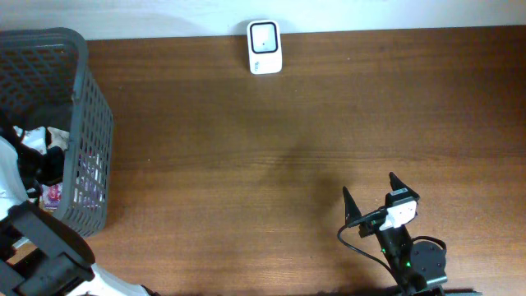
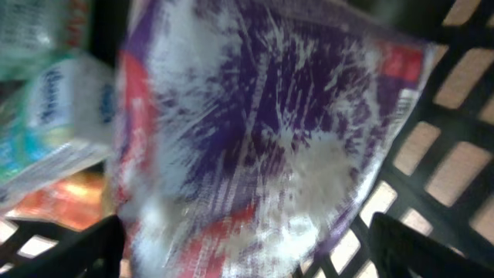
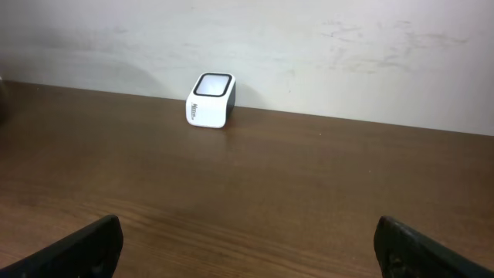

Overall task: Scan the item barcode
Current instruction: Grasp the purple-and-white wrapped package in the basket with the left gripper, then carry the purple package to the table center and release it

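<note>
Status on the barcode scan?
Left hand open, in basket at purple packet. Right hand open, facing scanner. Nothing between them.

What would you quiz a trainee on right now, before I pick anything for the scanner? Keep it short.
1. True or false: the right end effector is shut on an item.
2. Where does the scanner stand? A: at the near edge. B: by the far wall. C: beside the right end effector.
3. What lies in front of the open left end effector?
Key: 1 false, it is open and holds nothing. 2 B. 3 a purple-and-white packet inside the basket.
</note>
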### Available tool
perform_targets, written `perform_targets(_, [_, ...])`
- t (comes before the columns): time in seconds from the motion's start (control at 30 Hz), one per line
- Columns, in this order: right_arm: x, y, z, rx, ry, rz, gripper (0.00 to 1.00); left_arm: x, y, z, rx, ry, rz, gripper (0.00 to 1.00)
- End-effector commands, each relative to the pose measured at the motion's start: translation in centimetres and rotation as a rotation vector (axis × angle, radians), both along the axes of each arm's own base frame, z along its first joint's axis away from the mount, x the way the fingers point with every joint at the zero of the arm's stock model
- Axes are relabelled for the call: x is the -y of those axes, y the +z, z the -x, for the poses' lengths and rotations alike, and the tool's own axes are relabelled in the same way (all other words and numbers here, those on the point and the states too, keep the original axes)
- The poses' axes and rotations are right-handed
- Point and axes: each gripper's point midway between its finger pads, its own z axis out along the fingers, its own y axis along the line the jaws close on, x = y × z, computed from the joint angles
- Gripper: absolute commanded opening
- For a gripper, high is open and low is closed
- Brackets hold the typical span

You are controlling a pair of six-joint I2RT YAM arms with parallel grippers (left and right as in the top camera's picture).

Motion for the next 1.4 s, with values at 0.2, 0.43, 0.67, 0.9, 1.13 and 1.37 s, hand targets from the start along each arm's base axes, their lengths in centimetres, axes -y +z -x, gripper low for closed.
perform_targets(0.2, [0.0,-0.2,0.0,-0.003,0.004,-0.001,0.99,-2.1,-2.2,0.7,0.028,0.035,0.009,0.41])
perform_targets(0.43, [0.0,-0.2,0.0,-0.003,0.004,0.000,0.99,0.0,-3.6,-1.0,0.107,0.052,0.188,0.00])
perform_targets(0.67, [0.0,-0.2,0.0,-0.003,0.004,-0.001,0.99,-3.5,11.9,-6.5,0.428,0.375,0.159,0.00])
perform_targets(0.9, [0.0,-0.2,0.0,-0.003,0.004,-0.001,0.99,-1.1,29.1,-8.7,0.875,0.336,0.182,0.00])
perform_targets(1.13, [0.0,-0.2,0.0,-0.003,0.004,-0.001,0.98,2.9,39.6,-5.5,1.140,0.361,0.193,0.00])
perform_targets(1.37, [0.0,-0.2,0.0,-0.003,0.004,-0.001,0.99,19.3,33.6,-7.4,0.811,-0.055,0.500,0.00])
